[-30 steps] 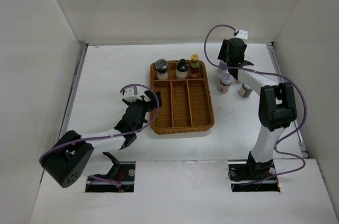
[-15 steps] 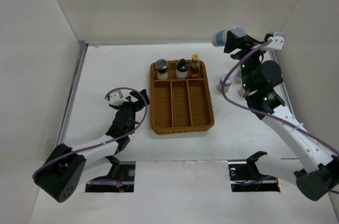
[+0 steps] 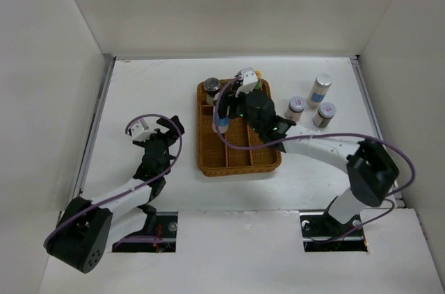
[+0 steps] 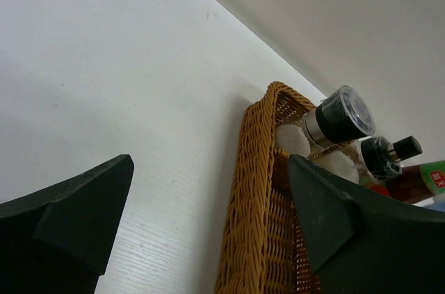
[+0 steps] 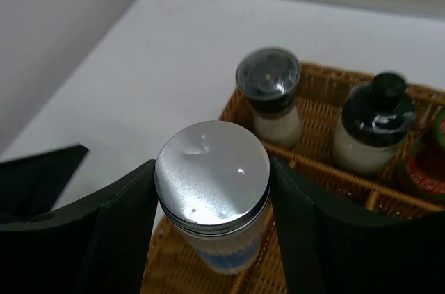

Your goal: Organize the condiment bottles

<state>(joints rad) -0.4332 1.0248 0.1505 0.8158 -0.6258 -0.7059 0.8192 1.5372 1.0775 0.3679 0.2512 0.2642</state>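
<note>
My right gripper (image 3: pixel 231 108) is shut on a tall white cylinder with a blue band (image 3: pixel 222 121) and holds it upright over the left side of the brown wicker tray (image 3: pixel 240 162). In the right wrist view its silver lid (image 5: pixel 212 172) sits between my fingers (image 5: pixel 122 224). In the tray's back row stand a dark-lidded jar (image 3: pixel 212 87) (image 5: pixel 269 96), a black-capped white bottle (image 5: pixel 374 127) and a red yellow-capped sauce bottle (image 3: pixel 258 77). A second tall cylinder (image 3: pixel 320 90) and two short jars (image 3: pixel 296 108) (image 3: pixel 325 114) stand right of the tray. My left gripper (image 3: pixel 149 134) (image 4: pixel 208 169) is open and empty left of the tray.
White walls close in the table on the left, back and right. The tray's three long front compartments hold nothing. The right arm stretches across the tray's right half. The left wrist view shows the tray's left rim (image 4: pixel 259 183) close by.
My right arm swung from the back right corner to the tray's left side with the tall cylinder in its grip. My left gripper drew back a little to the left.
</note>
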